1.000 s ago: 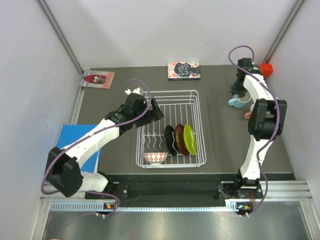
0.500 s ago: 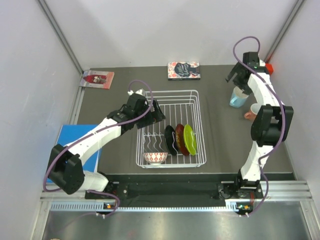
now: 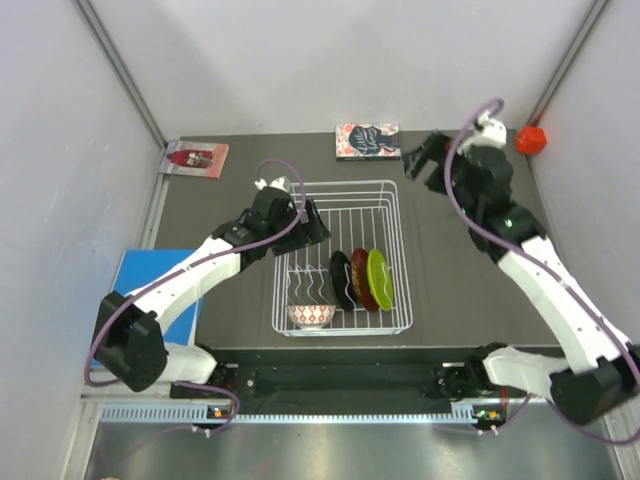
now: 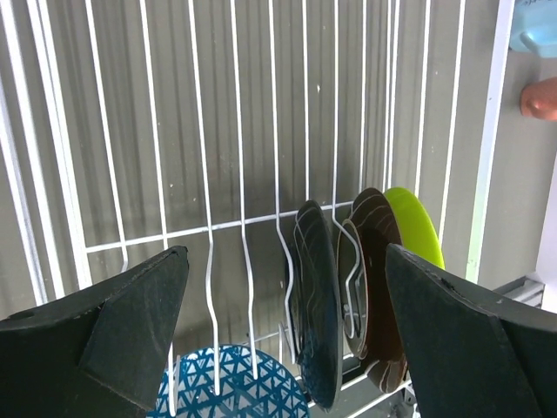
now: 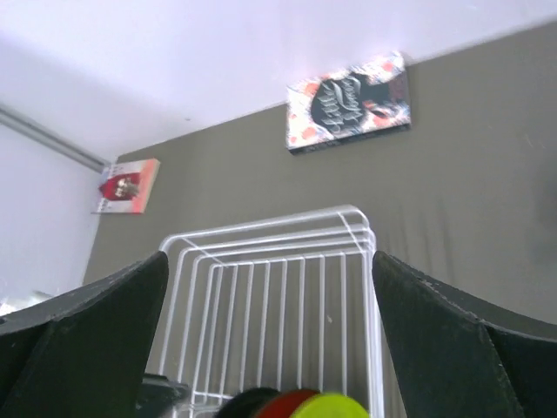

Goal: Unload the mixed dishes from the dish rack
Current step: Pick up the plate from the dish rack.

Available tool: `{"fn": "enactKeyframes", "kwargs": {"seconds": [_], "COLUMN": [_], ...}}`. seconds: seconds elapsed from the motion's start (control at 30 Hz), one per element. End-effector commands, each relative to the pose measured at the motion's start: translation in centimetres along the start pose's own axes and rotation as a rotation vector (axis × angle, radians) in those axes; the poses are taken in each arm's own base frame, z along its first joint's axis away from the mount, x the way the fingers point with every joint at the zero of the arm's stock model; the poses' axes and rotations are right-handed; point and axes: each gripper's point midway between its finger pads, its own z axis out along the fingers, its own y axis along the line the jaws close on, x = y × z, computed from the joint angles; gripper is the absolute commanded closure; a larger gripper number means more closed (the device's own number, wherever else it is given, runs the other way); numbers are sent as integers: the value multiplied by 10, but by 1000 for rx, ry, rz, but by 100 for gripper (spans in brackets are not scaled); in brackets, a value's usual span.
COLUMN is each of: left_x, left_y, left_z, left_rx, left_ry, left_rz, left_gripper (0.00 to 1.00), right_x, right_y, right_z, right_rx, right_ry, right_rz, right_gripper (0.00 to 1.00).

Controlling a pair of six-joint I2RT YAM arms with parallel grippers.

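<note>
Hovering over the far left part of the white wire dish rack [image 3: 343, 183], the left gripper [image 3: 308, 222] hangs with its fingers spread wide, holding nothing. Three dishes stand on edge side by side in the rack's near right slots: a black plate [image 3: 342, 280], a red floral plate [image 3: 360, 278] and a lime-green plate [image 3: 378, 278]. A small patterned bowl [image 3: 311, 316] sits against the near rail. The right gripper [image 3: 420, 160], likewise wide open and empty, is raised beyond the rack's far right corner. A light-blue mug [image 4: 535, 26] and a salmon-pink mug [image 4: 541, 97] rest on the dark tabletop [image 3: 440, 290], outside the rack's right side.
</note>
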Motion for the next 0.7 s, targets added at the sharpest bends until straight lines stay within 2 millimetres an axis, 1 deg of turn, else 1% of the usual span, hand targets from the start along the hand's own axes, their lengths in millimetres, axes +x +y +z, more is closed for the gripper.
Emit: {"fn": "enactKeyframes", "kwargs": {"seconds": [0.0,0.03,0.07,0.1,0.13,0.17,0.2,0.23,0.27,0.3,0.33,0.37,0.4,0.43,0.47,0.5,0.57,0.6,0.67], "left_x": [-14,-18,-24,-27,-35,-36,-39,-46,-47,-48,-49,-49,-47,-47,-44,-43,-40,-37,-36], "left_y": [-16,-13,-9,-8,-3,0,3,0,7,8,8,10,12,13,17,18,19,18,19], "left_z": [-5,-7,-9,-12,-18,-21,-24,-33,-34,-36,-40,-41,-42,-42,-43,-43,-42,-42,-41], "left_rx": [46,27,3,-10,-39,-48,-56,-39,-61,-58,-57,-68,-79,-85,-102,-105,-103,-94,-96], "left_ry": [-35,-58,-88,-104,-146,-164,-189,-232,-256,-270,-277,-277,-268,-263,-252,-247,-238,-227,-220], "left_rz": [34,35,39,43,43,46,42,31,27,24,29,29,33,39,39,41,51,56,62], "left_gripper": [1,1,1,2,2,2,3,3,3,4,4,4,4,4,4,4,3,3,3], "right_x": [18,39,43,58,54,58,66,72,76,80,97,104,117,129,140,154,173,188,197], "right_y": [-30,-38,-37,-43,-40,-40,-43,-36,-33,-32,-30,-30,-24,-28,-27,-19,-21,-13,-14], "right_z": [-10,-19,-25,-28,-41,-45,-48,-53,-56,-59,-62,-64,-68,-68,-70,-76,-80,-88,-92], "right_rx": [2,-28,-65,-73,-98,-104,-100,-123,-134,-131,-131,-126,-138,-113,-111,-132,-99,-127,-102], "right_ry": [-117,-110,-128,-135,-166,-162,-134,-110,-90,-64,-5,16,54,92,121,155,190,217,225], "right_rz": [144,136,135,125,117,98,47,18,-9,-50,-84,-101,-122,-144,-163,-183,-234,-261,-294], "right_gripper": [0,0,0,0,0,0,0,0,0,0,0,0,0,0,0,0,0,0,0]}}
